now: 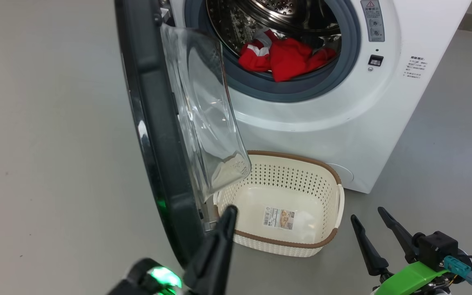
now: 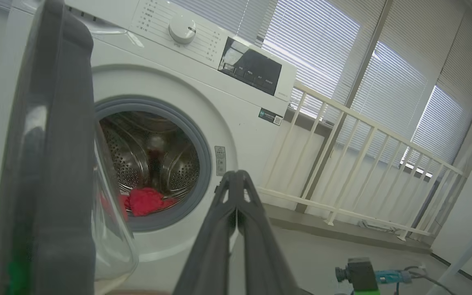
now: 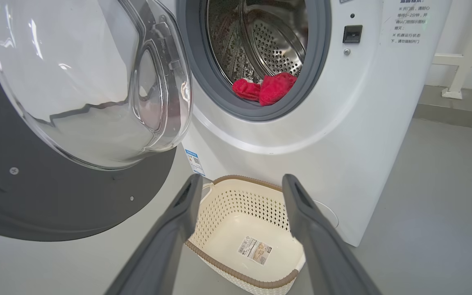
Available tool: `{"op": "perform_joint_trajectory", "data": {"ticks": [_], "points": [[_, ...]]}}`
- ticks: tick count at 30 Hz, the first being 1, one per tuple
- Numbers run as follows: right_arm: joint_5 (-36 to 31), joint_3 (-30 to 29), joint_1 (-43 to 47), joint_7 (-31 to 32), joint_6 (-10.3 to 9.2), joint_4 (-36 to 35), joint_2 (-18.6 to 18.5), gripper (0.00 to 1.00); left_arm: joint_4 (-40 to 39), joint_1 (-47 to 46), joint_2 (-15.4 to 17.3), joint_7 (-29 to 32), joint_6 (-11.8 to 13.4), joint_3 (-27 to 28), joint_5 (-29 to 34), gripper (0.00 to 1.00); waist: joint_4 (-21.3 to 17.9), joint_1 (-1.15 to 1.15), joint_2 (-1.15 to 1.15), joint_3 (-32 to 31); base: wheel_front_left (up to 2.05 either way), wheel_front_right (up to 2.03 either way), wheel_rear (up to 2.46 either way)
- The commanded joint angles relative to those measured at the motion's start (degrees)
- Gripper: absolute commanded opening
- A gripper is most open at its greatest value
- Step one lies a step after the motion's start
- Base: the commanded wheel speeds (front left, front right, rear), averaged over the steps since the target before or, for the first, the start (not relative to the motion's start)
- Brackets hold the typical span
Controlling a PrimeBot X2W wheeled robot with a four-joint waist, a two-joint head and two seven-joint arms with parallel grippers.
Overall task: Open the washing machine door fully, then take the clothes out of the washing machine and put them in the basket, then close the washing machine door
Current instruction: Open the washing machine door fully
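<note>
The washing machine door (image 1: 150,123) stands open, swung out to the left of the opening and seen nearly edge-on, its clear bowl-shaped window bulging toward the drum. Red clothes (image 1: 287,57) with white trim lie heaped at the bottom of the steel drum, just behind the grey seal. The white washing machine (image 1: 342,123) stands on a grey floor (image 1: 47,164). A cream perforated basket (image 1: 285,176) sits on the floor just in front of the machine, below the opening, with a label on its bottom. The left end effector (image 1: 228,213) has its fingers pressed together with nothing between them, its tip close to the door's lower edge. The right end effector (image 1: 366,214) is spread wide and holds nothing, low to the right of the basket.
</note>
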Motion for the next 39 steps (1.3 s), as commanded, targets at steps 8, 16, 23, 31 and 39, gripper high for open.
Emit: {"op": "perform_joint_trajectory", "data": {"ticks": [8, 16, 23, 31, 39], "points": [[-0.65, 1.38, -1.55, -0.68, 0.28, -1.36, -0.35, 1.00, 10.67, -2.46, 0.27, -0.22, 1.07, -2.34, -4.41, 0.00, -0.53, 0.00, 0.00, 0.70, 0.00, 0.00, 0.00], [-0.78, 1.19, -1.94, -0.68, 0.28, -1.36, -0.44, 1.00, 18.20, -5.11, 0.27, -0.22, 2.72, -0.22, -7.79, 0.00, -0.78, 0.00, 0.00, 1.31, 0.00, 0.00, 0.00], [-0.71, 1.06, -2.10, -0.68, 0.28, -1.42, -0.49, 1.00, 20.83, -5.85, 0.27, -0.22, 3.21, 1.84, -9.37, 0.00, -0.63, 0.00, 0.00, 1.40, 0.00, 0.00, 0.00], [-0.58, 1.07, -1.97, -0.68, 0.28, -1.60, -0.44, 1.00, 22.22, -5.59, 0.27, -0.22, 3.18, 4.74, -9.90, 0.00, -0.14, 0.00, 0.00, 1.32, 0.00, 0.00, 0.00], [-0.46, 1.18, -1.96, -0.68, 0.28, -1.66, -0.37, 1.00, 21.83, -4.56, 0.27, -0.22, 3.56, 8.13, -9.33, 0.00, 0.59, 0.00, 0.00, 1.39, 0.00, 0.00, 0.00]]}}
